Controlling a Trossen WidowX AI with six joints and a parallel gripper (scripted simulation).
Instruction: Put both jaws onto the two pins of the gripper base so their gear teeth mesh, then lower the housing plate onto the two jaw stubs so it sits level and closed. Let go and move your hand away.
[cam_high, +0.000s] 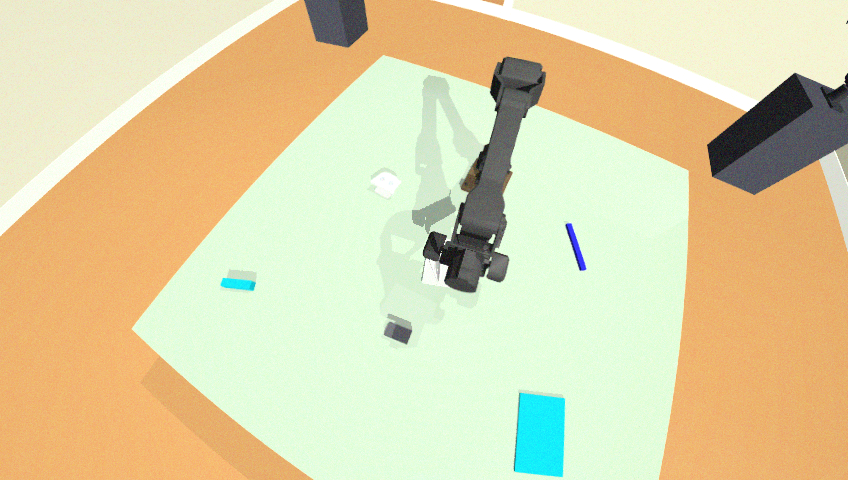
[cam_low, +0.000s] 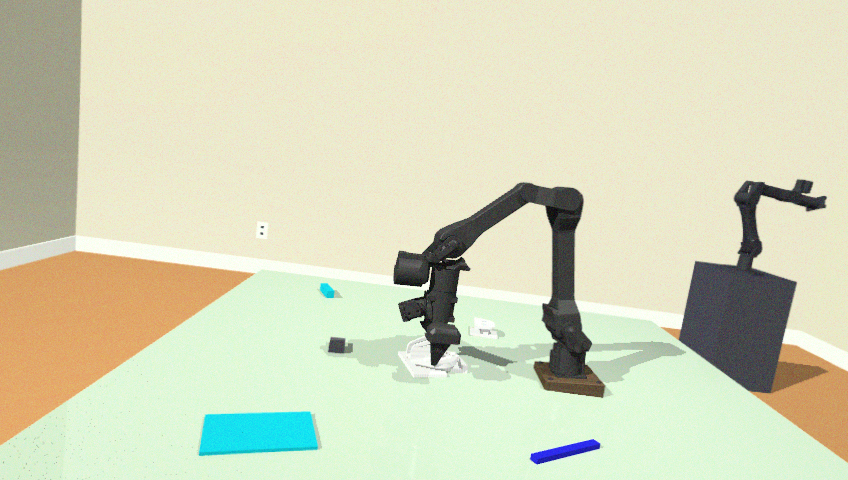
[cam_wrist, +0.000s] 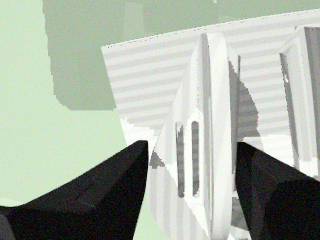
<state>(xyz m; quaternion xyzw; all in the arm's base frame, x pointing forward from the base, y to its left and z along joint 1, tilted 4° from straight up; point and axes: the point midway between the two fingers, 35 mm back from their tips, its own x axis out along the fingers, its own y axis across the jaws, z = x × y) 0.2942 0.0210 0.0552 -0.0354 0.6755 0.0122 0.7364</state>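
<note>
My gripper (cam_low: 437, 360) (cam_wrist: 190, 151) points straight down and is shut on a white jaw (cam_wrist: 220, 125). The jaw stands between the two black fingertips, over the white gripper base (cam_high: 429, 275) (cam_low: 409, 361) (cam_wrist: 132, 67). The second white jaw (cam_wrist: 305, 95) is at the right edge of the wrist view, beside the held one, also over the base. The pins and gear teeth cannot be made out, so I cannot tell whether they mesh. A small white part (cam_high: 385, 182) (cam_low: 483, 327), apparently the housing plate, lies apart from the base, toward the back.
A dark block (cam_high: 398, 332) (cam_low: 336, 344) lies beyond the base. A cyan bar (cam_high: 238, 284) (cam_low: 326, 290), a flat cyan plate (cam_high: 539, 434) (cam_low: 258, 433) and a blue stick (cam_high: 575, 246) (cam_low: 565, 451) lie farther out. The arm stands on a brown mount (cam_low: 571, 386).
</note>
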